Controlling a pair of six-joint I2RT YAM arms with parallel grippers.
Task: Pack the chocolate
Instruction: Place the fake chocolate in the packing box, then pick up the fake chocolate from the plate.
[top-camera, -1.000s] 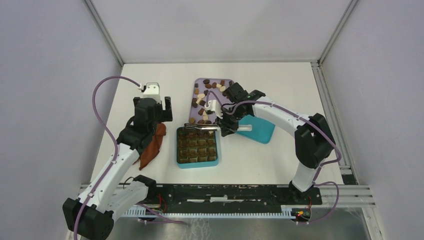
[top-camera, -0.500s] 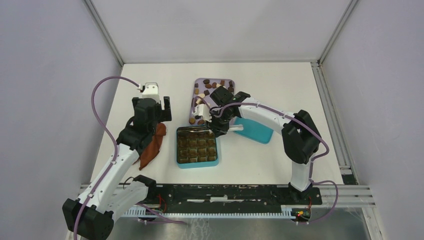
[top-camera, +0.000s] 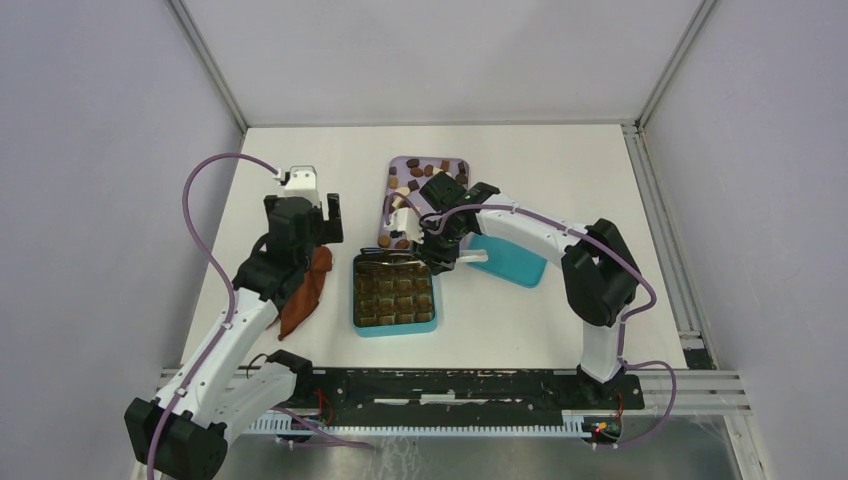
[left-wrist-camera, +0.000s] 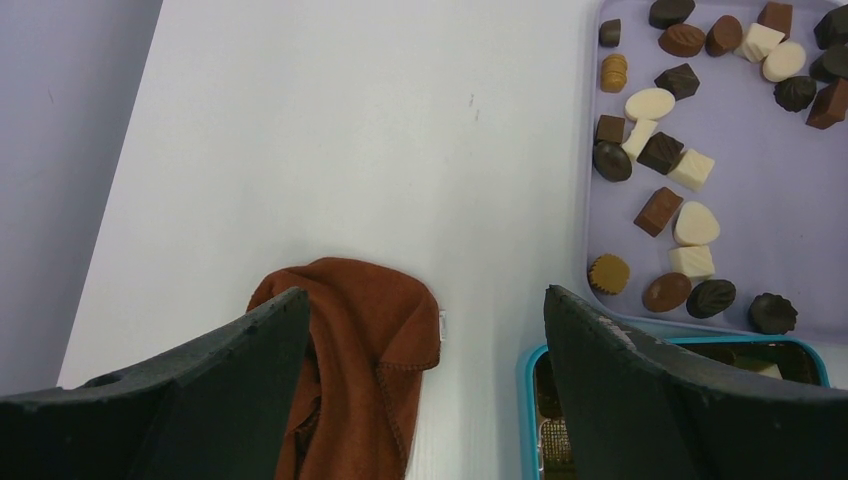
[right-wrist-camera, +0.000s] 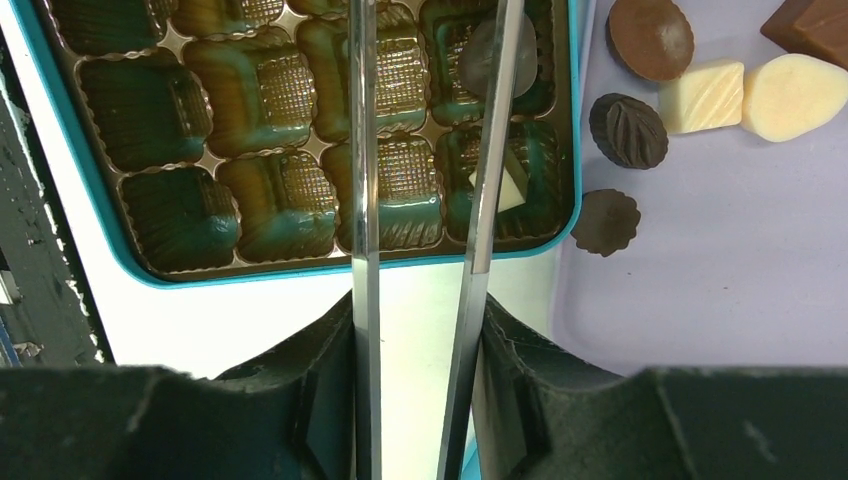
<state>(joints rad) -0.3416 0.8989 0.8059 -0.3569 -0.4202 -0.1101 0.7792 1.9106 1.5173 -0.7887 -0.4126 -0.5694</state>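
Table (top-camera: 560, 170): white; every item listed below is carried on it.
Teal box (right-wrist-camera: 574, 110): set open in front of the arms, its far wall just against the near edge of the tray; a brown gridded insert (right-wrist-camera: 240, 100) is fitted inside.
Lavender tray (left-wrist-camera: 770, 200): laid flat beyond the box, towards the far side of the table.
Chocolate (left-wrist-camera: 651, 103): small dark, mid-brown and cream pieces, round, oval and square. Most are scattered loose across the tray. Two are seen in the box: a cream piece (right-wrist-camera: 512, 190) in the corner cell next to the tray, and a dark round piece (right-wrist-camera: 475, 65) in the neighbouring cell along the same wall.
Teal lid (top-camera: 520, 265): laid flat to the right of the box, partly covered by the right arm.
Cloth (left-wrist-camera: 350, 340): reddish-brown, crumpled, placed left of the box and apart from it, partly under the left arm.
Tweezers (right-wrist-camera: 365, 150): long, metal; the two blades are parted and stretched over the box's cells nearest the tray. The tips are cut off in the right wrist view. The dark piece is crossed by one blade; contact cannot be told.
Right end effector (right-wrist-camera: 415, 330): clamped on the handle end of the tweezers, one finger pressed against each blade; positioned over the box's edge by the tray.
Left end effector (left-wrist-camera: 425, 300): fingers spread wide, nothing gripped; held above the table, over the far end of the cloth.
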